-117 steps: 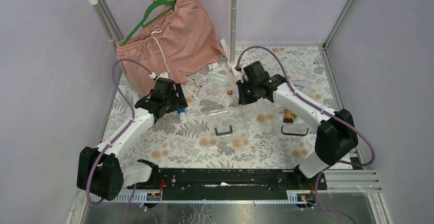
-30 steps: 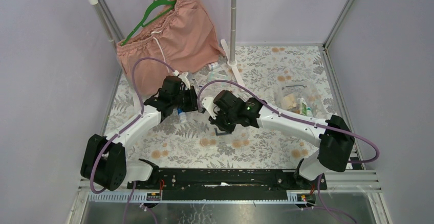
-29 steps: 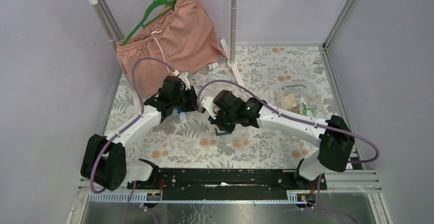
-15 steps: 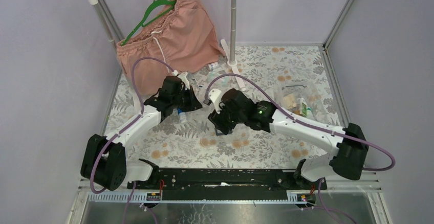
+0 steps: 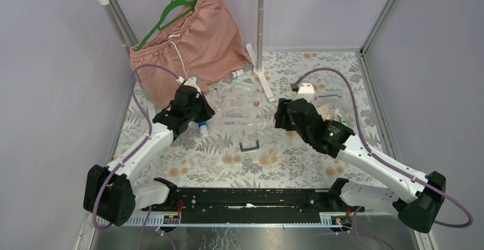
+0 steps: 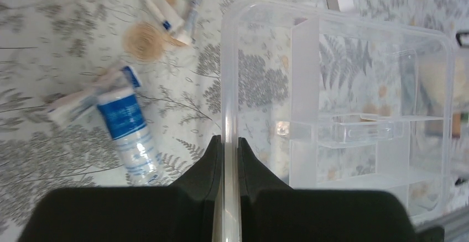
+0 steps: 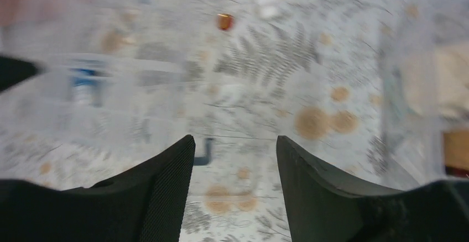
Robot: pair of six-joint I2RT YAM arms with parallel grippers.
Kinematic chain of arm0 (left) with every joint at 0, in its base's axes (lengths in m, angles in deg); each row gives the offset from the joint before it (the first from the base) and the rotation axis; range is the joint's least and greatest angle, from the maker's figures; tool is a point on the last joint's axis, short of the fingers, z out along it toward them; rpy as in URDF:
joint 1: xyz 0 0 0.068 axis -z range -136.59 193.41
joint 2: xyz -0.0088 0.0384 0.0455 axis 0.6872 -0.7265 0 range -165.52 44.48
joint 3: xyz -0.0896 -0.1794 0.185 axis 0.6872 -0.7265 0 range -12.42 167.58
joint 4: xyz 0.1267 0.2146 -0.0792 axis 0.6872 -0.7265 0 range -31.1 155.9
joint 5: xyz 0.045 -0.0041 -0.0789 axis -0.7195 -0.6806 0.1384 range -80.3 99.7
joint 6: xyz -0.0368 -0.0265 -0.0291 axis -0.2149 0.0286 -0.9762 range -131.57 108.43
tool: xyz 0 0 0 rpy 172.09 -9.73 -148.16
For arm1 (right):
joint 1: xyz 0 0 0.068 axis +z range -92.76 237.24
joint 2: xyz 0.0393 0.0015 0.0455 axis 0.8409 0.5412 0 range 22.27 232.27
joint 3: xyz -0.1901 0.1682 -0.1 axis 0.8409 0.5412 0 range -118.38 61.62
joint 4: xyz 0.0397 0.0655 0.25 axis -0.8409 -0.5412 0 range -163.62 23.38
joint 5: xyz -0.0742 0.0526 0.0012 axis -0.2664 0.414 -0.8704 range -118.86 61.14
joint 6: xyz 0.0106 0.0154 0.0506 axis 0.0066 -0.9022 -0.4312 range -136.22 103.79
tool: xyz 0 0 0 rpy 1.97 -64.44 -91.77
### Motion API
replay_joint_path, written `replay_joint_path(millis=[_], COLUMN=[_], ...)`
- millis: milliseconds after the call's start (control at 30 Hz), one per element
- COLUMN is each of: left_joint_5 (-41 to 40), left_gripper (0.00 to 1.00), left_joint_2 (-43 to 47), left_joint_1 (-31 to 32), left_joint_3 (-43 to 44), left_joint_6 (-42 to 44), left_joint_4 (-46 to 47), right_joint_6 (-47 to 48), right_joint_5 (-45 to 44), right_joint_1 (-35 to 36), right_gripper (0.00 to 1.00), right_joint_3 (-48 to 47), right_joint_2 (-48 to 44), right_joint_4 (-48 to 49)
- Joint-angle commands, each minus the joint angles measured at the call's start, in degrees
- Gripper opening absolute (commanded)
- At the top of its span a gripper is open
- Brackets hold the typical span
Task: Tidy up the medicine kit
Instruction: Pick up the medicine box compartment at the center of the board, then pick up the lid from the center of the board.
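handle: black handle [image 5: 249, 146] lies flat on the table on the near side of the box, apart from it. can't tell if a clear lid sits under it.
roll: blue-white roll [image 6: 130, 140] on the table just left of the box, outside it, with a second wrapped piece touching it.
right gripper: right gripper [image 7: 233, 142] has its jaws wide apart with nothing between them. it hangs between the box and the right pile, and its view is blurred.
left gripper: left gripper [image 6: 229, 142] is clamped on the box's left rim, wall pinched between the pads.
box: clear box [image 5: 240, 113] is held up above the table with its top open. dividers show and the compartments look bare.
brown bit: brown bit [image 5: 256, 103] is at the box's far side. can't tell if it is in or out.
right pile: right pile [image 5: 331, 110] is clear packaging with a few supplies, apart from the box and partly hidden by the right arm.
far bits: sachets [image 5: 240, 79] are scattered beyond the box, near the shorts [image 5: 188, 39].
done: my read is early stage. the box is open and held in the air, and that's about it.
left: nearly everything. roll, sachets and pile need to go into compartments, then the lid goes on.
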Motion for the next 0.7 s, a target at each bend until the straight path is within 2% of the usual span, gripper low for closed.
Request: replay_joint_path(millis=[0,200,267,333,467,667], left_joint_5=[-12.2,-17.2,-18.0,-18.3,-18.1,-18.6], left_gripper=[0.04,0.04,0.04,0.04,0.04,0.04], left_joint_2=[6.0,10.8,11.6,12.0,12.3,13.1], left_joint_1=[-0.3,-0.3,-0.3,-0.3,-0.3,-0.3], left_joint_3=[2.3,2.6,2.9,3.2,3.2,3.7], left_joint_6=[-3.8,-3.9,-3.7,-3.5,-3.5,-3.2], left_joint_4=[-2.5,-5.4,-6.1,-6.6,-7.0,-7.6], right_joint_6=[-10.5,-5.8,-5.4,-5.2,-3.3,-2.2], right_joint_5=[5.0,21.2,23.2,23.0,19.9,18.9], right_joint_1=[-9.9,-12.0,-12.0,-11.9,-12.0,-12.0], right_gripper=[0.62,0.61,0.60,0.60,0.60,0.44], right_joint_3=[6.0,5.5,5.3,5.4,2.9,1.6], right_joint_2=[0.9,14.9,17.9,20.5,26.1,31.9], right_joint_4=[-6.8,-4.9,-3.4,-0.9,-1.8,-0.1])
